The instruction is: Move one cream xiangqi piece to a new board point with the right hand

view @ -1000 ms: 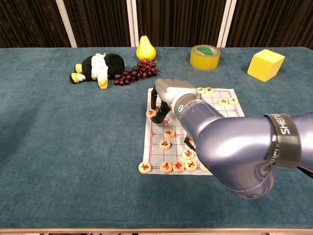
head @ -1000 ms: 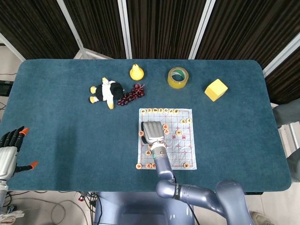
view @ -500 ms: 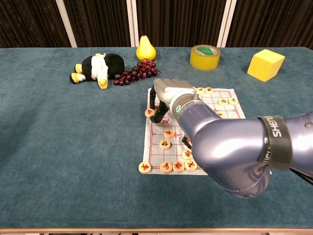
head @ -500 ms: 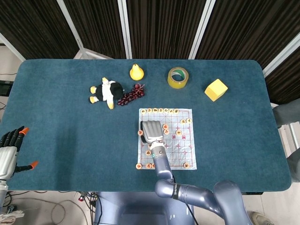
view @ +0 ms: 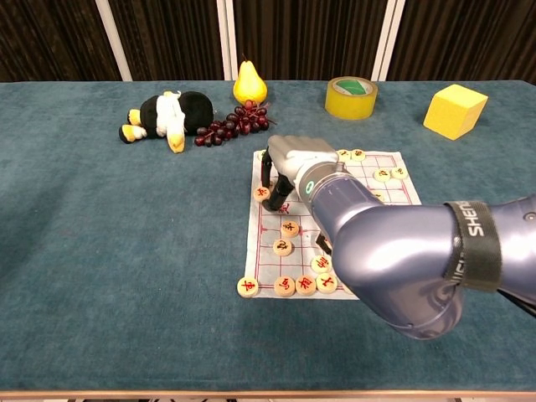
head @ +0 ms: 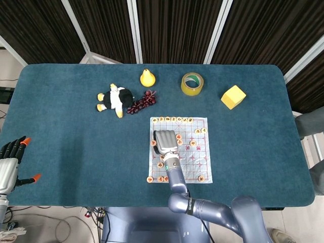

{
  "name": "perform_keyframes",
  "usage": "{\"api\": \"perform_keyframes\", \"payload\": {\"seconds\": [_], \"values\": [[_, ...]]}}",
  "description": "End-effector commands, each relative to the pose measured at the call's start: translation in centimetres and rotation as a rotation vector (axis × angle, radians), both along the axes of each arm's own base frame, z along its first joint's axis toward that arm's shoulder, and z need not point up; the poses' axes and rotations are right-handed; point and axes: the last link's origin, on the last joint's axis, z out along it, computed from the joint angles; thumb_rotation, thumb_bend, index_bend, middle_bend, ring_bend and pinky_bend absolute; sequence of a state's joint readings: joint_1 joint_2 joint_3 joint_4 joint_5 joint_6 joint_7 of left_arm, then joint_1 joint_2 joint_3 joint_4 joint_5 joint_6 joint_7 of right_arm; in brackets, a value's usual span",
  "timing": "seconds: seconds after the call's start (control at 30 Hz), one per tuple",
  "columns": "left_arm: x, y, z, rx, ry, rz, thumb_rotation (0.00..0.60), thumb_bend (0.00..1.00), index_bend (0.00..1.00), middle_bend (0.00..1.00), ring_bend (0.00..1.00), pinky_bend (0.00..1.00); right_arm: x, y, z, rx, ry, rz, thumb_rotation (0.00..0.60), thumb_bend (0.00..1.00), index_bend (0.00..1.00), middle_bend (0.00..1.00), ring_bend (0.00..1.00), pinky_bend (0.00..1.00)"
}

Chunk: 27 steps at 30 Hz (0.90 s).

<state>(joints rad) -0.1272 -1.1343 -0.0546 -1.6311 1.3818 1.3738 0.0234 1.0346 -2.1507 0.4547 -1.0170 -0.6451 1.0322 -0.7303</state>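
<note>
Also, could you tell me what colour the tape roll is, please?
Yellow; the tape roll shows best in the chest view.

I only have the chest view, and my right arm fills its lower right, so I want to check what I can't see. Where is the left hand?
Observer: The left hand shows only in the head view. It is at the far left edge of the picture, far from the xiangqi board, with its fingers apart and holding nothing.
Operator: And the board's near right corner, behind my right arm?
Observer: The head view shows one cream piece by that corner, on the near row. It sits well apart from the pieces at the near left.
</note>
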Motion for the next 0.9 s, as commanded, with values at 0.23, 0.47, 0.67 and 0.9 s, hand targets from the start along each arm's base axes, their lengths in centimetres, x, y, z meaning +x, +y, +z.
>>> {"api": "perform_keyframes", "payload": {"seconds": [0.23, 0.47, 0.67, 0.9], "values": [[0.0, 0.0, 0.0, 0.000, -0.001, 0.001, 0.600, 0.00, 0.00, 0.00, 0.00, 0.03, -0.1, 0.1, -0.1, -0.001, 0.004, -0.002, 0.600, 0.44, 0.43, 1.00, 1.00, 0.84], [0.0, 0.0, 0.0, 0.000, -0.003, 0.000, 0.600, 0.00, 0.00, 0.00, 0.00, 0.03, 0.0, 0.0, 0.2, -0.014, 0.001, 0.002, 0.600, 0.43, 0.40, 1.00, 1.00, 0.84], [0.1, 0.0, 0.0, 0.000, -0.005, -0.003, 0.600, 0.00, 0.00, 0.00, 0.00, 0.03, 0.3, 0.2, 1.0, -0.032, 0.000, 0.020, 0.600, 0.44, 0.38, 1.00, 1.00, 0.84], [0.2, -0.1, 0.0, -0.003, -0.004, -0.009, 0.600, 0.00, 0.00, 0.00, 0.00, 0.03, 0.9, 2.1, 4.2, -0.070, -0.040, 0.091, 0.600, 0.43, 0.38, 1.00, 1.00, 0.84]]}}
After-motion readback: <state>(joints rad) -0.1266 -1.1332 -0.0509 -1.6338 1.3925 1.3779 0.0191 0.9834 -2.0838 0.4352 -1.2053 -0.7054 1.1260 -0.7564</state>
